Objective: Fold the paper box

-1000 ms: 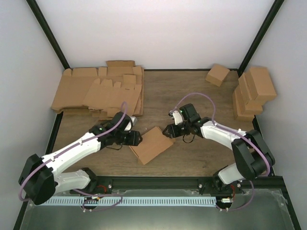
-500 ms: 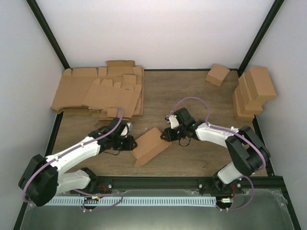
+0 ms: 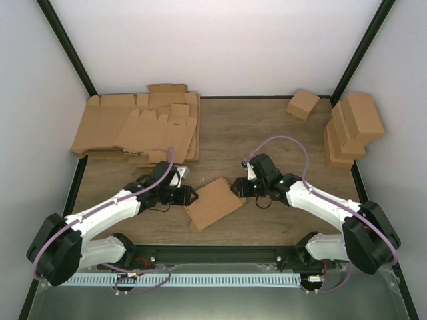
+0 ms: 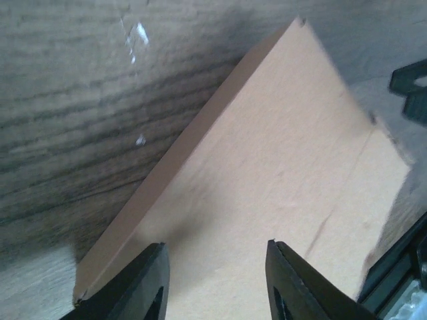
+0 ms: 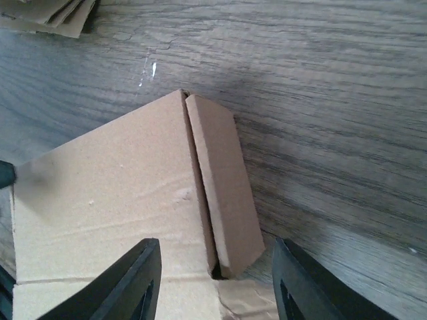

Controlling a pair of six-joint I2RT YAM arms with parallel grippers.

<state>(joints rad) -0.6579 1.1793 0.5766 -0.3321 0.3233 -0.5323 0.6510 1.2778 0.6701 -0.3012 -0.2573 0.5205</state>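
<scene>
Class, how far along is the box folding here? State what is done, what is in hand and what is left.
Done: one paper box lies mid-table, apart from the flat blanks, with a shallow side wall showing. In hand: the left gripper and right gripper sit at its opposite ends, jaws open. Left: its end flap looks untucked, and it is flatter than the finished boxes.

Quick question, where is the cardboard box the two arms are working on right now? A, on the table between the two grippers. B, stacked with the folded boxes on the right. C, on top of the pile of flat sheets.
A: the top view shows the box lying on the wooden table, the left gripper at one side and the right gripper at the other.
</scene>
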